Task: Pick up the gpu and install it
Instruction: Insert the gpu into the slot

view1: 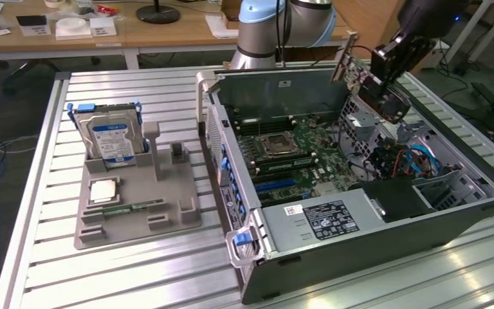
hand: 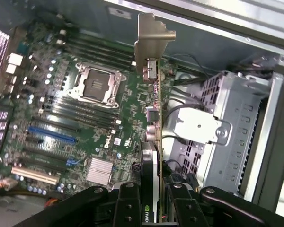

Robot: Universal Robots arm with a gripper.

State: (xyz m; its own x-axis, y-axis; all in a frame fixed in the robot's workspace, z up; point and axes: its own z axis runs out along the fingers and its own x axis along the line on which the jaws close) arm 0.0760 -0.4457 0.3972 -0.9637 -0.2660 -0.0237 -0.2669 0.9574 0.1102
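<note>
Tool (hand: 151, 191) clamped on gpu (hand: 150, 132) bearing Nvidia logo, above Dell-marked motherboard (hand: 61, 118)

- The gripper (view1: 386, 76) is running off the top edge of the exterior view, so its upper body is being cut away.
- The gpu (view1: 383, 98) is being partly covered by the gripper clamped on it.
- In the wrist view, the fingers (hand: 128, 205) and the held end of the gpu are running out past the picture's edge.
- The white label (view1: 326, 220) and the hard drive (view1: 110, 136) sticker are showing print too small to read.
- The motherboard (view1: 290, 161) is lying partly behind the case wall (view1: 221, 138).
</note>
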